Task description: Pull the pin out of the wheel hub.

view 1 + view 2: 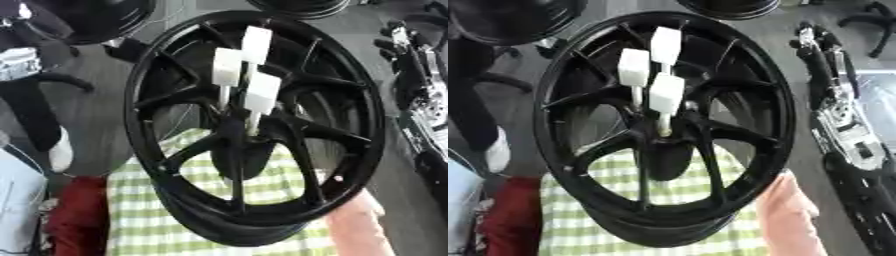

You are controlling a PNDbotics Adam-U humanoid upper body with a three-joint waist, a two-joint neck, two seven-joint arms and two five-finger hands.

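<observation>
Wheel: a big black wheel with many spokes stands up close to the camera and fills most of the view. It leans a little to one side.
Pins: three white pins stick out of the middle of the wheel. Each has a blocky white top and a thin stem. One top pin sits highest, one left pin is beside it, and one front pin is lowest and nearest the hub. All three are still in the wheel.
Cloth: a green and white checked cloth lies under the wheel at the bottom.
Pink cloth: a pink cloth lies by the lower right rim of the wheel.
Robot right arm: a black and silver arm runs down the right side, well apart from the pins. Its hand is open.
Robot left hand: I cannot make it out.
Other wheels: more dark wheels lie at the top edge.
</observation>
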